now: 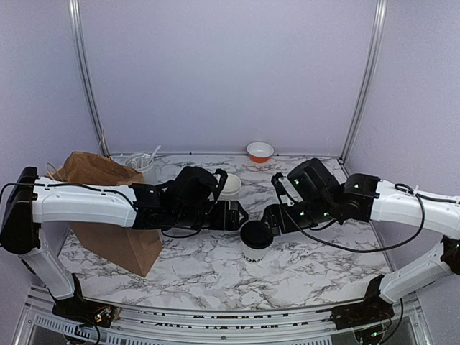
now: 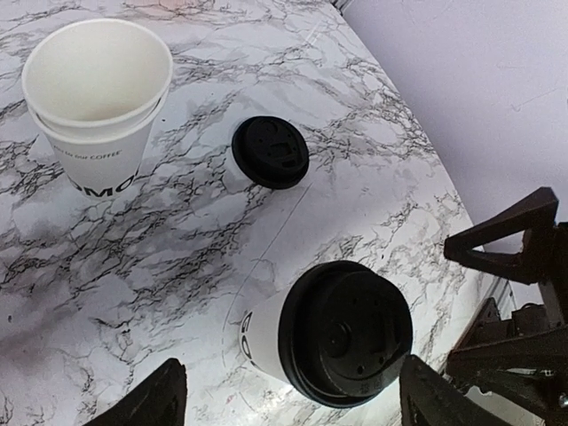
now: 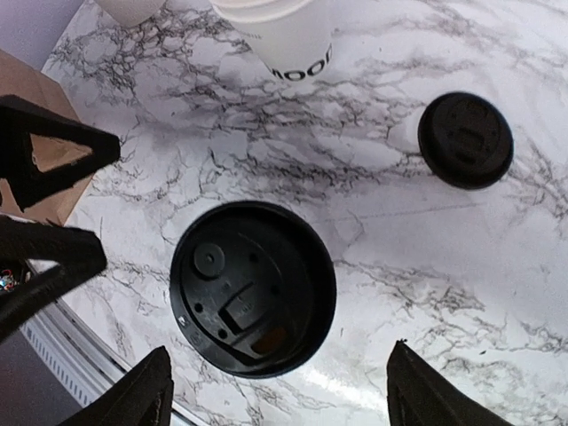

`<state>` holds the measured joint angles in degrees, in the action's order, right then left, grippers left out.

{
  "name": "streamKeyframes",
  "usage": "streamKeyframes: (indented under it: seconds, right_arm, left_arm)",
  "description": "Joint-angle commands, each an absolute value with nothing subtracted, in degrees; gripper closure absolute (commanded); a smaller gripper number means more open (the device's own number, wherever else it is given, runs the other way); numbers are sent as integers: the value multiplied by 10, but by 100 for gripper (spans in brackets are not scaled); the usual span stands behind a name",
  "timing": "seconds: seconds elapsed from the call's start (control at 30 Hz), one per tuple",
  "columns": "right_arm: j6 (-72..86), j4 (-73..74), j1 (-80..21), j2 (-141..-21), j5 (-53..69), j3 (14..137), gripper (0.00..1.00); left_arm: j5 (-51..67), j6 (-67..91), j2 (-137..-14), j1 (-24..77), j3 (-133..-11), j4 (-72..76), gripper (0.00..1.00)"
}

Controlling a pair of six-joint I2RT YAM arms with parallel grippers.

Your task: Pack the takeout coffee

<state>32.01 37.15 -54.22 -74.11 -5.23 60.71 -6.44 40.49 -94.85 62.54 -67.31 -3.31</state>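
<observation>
Cup (image 1: 256,243), lidded, axis upright, stands mid-table beneath both claws: left gripper (image 2: 288,395) and right gripper (image 3: 280,395) each gape wide, holding nothing, straddling it (the right seems slightly nearer, though that's hard to judge).

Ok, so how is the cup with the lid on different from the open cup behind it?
The lidded cup is closed by a black lid; the open cup has none, so its white inside shows. The open cup shows a doubled rim, as if two are nested; the lidded cup looks single. Both are white paper cups with dark lettering, standing upright on the marble table.
</observation>
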Motion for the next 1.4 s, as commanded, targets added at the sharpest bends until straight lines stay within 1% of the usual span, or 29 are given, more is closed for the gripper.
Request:
streamKeyframes:
  seconds: [0.0,0.07,0.23,0.37,0.43,0.53,0.8,1.1,1.37]
  right_arm:
    - [379,303,-524,-689,18,532,21]
    - [404,267,-518,-664,39,491,24]
    - [460,172,-493,-611,82,398,35]
    - [492,108,-486,-598,116,344,37]
    - [500,87,-466,-600,125,331,39]
    - [510,63,-460,-604,134,317,39]
    - [522,26,-436,-609,159,294,40]
    - [523,23,-436,-627,166,286,42]
    - [525,18,-436,-638,169,279,42]
  left_arm:
    - [-53,379,-978,626,-713,-56,17]
    - [-50,374,-990,626,-726,-63,17]
    - [-34,362,-1017,628,-753,-75,18]
    - [-29,360,-1030,630,-760,-80,20]
    - [-30,361,-1035,630,-760,-82,21]
    - [-31,362,-1038,631,-760,-83,23]
    - [-33,364,-1046,631,-757,-84,24]
    - [-32,367,-1053,631,-754,-86,26]
    - [-31,369,-1057,631,-750,-86,29]
